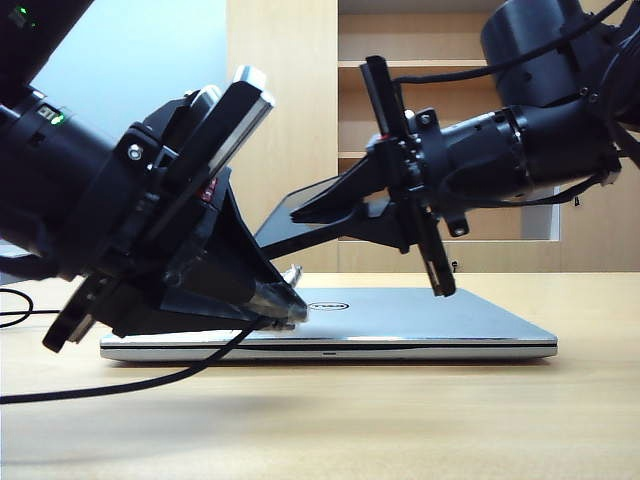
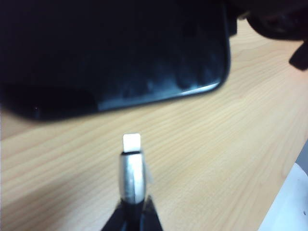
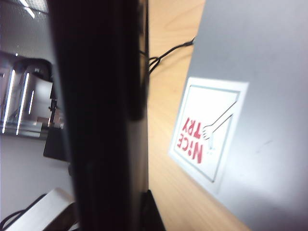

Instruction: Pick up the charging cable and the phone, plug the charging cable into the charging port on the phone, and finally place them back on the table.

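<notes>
One table (image 1: 420,420), pale wood grain, fills the near ground; one tall wooden shelf cabinet (image 1: 300,120) stands at the far side. One closed silver laptop (image 1: 400,325) lies flat on the table at centre; the right wrist view shows one white sticker (image 3: 207,130) with red lettering on its lid.

Two arms are in view, one gripper each. The left gripper (image 1: 285,300) sits low at left centre, just above the laptop's left end, its jaws pressed together on the plug end of the one charging cable (image 1: 150,380). The black cord trails from there down and left across the table. In the left wrist view the silver plug (image 2: 131,166) sticks out past the fingertips and points at the phone's edge, close to it but apart, with bare table showing between.

The right gripper (image 1: 300,213) reaches in from the upper right to the centre, above the laptop, its jaws clamped on the one phone (image 2: 115,53). The phone is held off the table, tilted. In the right wrist view it spans the frame's height edge-on as a dark slab (image 3: 101,115). The charging port cannot be made out.
</notes>
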`<state>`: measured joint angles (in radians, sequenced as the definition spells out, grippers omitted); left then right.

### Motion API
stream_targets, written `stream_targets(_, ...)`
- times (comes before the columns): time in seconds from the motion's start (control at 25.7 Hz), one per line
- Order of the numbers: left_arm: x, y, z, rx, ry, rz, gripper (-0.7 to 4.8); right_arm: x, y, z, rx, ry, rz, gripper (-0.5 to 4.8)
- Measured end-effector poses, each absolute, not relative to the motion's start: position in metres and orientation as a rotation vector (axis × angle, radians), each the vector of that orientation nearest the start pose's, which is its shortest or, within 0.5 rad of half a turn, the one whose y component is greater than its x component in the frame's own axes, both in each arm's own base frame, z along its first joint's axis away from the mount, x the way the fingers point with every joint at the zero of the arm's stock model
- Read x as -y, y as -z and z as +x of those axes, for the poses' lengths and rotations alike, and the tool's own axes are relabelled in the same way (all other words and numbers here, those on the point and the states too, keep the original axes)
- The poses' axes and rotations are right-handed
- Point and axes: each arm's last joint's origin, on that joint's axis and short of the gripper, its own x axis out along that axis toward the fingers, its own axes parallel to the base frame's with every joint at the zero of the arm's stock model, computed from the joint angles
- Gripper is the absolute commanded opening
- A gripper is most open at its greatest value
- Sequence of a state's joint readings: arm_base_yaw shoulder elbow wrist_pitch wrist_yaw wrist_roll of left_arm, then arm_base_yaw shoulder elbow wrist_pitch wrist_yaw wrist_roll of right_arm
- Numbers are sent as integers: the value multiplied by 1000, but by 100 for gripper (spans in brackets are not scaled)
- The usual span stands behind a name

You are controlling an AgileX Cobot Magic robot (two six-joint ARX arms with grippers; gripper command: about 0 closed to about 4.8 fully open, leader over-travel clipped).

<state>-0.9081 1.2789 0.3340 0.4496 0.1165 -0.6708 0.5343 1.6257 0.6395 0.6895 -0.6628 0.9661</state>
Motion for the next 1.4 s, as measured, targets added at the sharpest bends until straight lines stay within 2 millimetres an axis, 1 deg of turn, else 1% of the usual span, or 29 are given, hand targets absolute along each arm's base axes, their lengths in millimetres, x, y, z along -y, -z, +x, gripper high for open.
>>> stream_targets(0.58, 177, -148, 134, -799, 778, -467, -7, -172, -169, 254, -833, -944, 821, -6)
stream_targets(0.78, 178, -150, 134, -784, 785, -477, -7, -171, -164, 253, -885, -923, 813, -6)
stream_targets(1.4, 177, -150, 135, -784, 788, -479, -7, -172, -165, 252, -896, -951, 815, -6)
